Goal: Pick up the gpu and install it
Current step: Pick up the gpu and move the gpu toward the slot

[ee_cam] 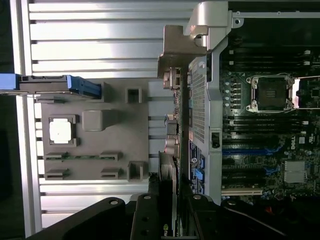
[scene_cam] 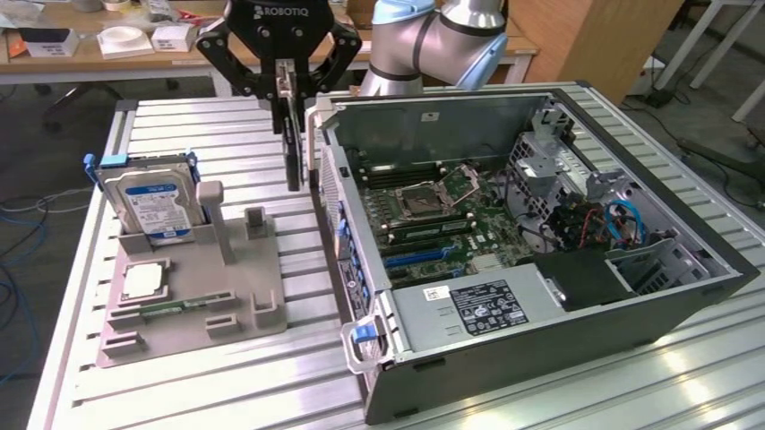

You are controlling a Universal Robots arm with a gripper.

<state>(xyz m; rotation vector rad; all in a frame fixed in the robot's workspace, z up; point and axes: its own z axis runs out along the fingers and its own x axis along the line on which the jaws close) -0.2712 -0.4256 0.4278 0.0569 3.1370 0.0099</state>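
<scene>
GPU (scene_cam: 293, 152) held aloft: between the open computer case (scene_cam: 538, 358) on the exterior view's right and the grey parts fixture (scene_cam: 239, 300) on its left, the gripper (scene_cam: 290, 90) hangs at the far side of the table, its jaws closed partway on the card's upper edge and holding it upright. Pick-up looks done, installation not. Seating the card likely calls for squaring its lower edge over a motherboard slot (scene_cam: 418, 255) inside the case.
</scene>
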